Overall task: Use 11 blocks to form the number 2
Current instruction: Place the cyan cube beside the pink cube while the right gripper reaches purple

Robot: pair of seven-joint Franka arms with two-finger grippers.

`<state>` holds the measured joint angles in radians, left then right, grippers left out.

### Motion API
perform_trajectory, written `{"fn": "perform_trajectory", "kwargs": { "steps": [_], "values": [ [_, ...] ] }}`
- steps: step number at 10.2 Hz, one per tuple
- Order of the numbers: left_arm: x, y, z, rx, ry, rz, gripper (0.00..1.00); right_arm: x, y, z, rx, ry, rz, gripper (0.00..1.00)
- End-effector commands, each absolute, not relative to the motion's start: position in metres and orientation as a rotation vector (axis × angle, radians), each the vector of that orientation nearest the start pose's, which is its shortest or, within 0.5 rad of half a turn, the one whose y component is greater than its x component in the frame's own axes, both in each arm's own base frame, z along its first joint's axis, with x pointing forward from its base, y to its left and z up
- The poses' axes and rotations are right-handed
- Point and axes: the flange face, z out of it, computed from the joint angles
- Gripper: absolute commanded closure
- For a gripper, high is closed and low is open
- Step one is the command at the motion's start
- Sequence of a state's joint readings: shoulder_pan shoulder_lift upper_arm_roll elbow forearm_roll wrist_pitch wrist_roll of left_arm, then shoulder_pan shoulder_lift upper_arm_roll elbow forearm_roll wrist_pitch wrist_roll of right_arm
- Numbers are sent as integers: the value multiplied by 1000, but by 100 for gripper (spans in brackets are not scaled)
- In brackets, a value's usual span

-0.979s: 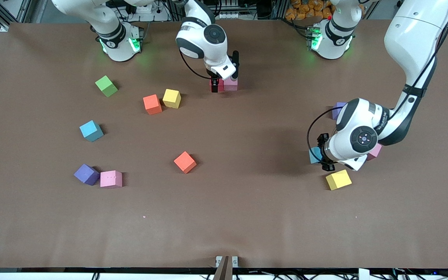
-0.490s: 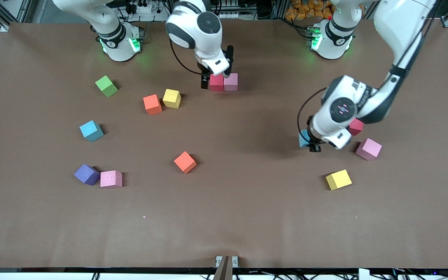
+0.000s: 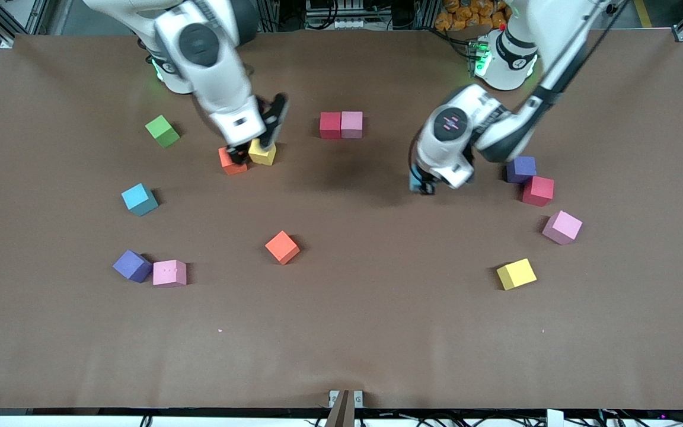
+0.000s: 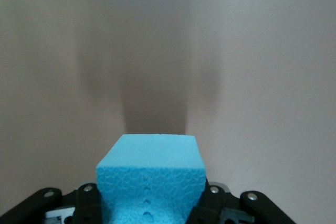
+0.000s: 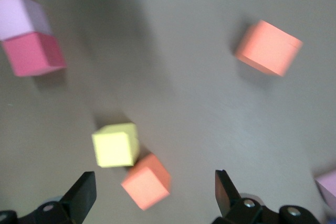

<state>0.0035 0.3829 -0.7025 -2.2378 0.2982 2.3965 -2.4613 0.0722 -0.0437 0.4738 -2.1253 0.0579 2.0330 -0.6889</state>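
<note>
Left gripper (image 3: pixel 423 185) is in the air over bare brown table (image 3: pixel 341 332), pinching a light-blue matte foam cube (image 4: pixel 151 179) between its fingers (image 4: pixel 86 203); in the front view that cube (image 3: pixel 416 178) only peeks out under the wrist. Red/pink pair sits at about 10 o'clock from it.

Right gripper (image 3: pixel 254 145) hangs over the orange matte cube (image 3: pixel 232 160) and yellow matte cube (image 3: pixel 262 152), which sit corner to corner; fingers spread wide, nothing between them. Right wrist view confirms: same orange cube (image 5: pixel 146 181) and yellow cube (image 5: pixel 116 144) between the open fingertips.

The number 2 so far: just a red matte cube (image 3: pixel 330 125) and a pink matte cube (image 3: pixel 351 124) touching side by side, toward the robot bases, mid-table.

Loose blocks:
- second light-blue cube (image 3: pixel 139 199), at 7 o'clock from the green matte cube (image 3: pixel 162 131)
- purple cube (image 3: pixel 132 265) touching a pink cube (image 3: pixel 169 273)
- second orange cube (image 3: pixel 282 247), mid-table
- toward the left arm's end: purple cube (image 3: pixel 521 169) touching a second red cube (image 3: pixel 538 191) at its 5 o'clock, pink cube (image 3: pixel 562 227), second yellow cube (image 3: pixel 516 274)
</note>
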Motion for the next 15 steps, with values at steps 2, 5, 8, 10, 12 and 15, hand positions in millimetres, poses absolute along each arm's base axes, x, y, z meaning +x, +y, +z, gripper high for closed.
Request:
{"fn": "perform_trajectory", "kwargs": {
  "steps": [2,5,8,10,12,15],
  "values": [
    [360,-384,208,-2124,-2202,84,100,517,166,473,-2718,-1510,-146,0],
    [323,-391,192,-2078,-2213,94,100,541,78,484,-2843,-1295,-167,0],
    [290,-406,187,-2048,-2219,79,100,563,13,431,-2906,-1157,-195,0],
    [260,-416,183,-2065,-2182,58,100,584,-5,377,-2896,-1126,-196,0],
    [236,-427,188,-2094,-2160,51,100,614,-24,313,-2825,-1184,-151,0],
    [229,-432,192,-2103,-2159,58,100,645,-26,270,-2765,-1273,-137,0]
  ]
}}
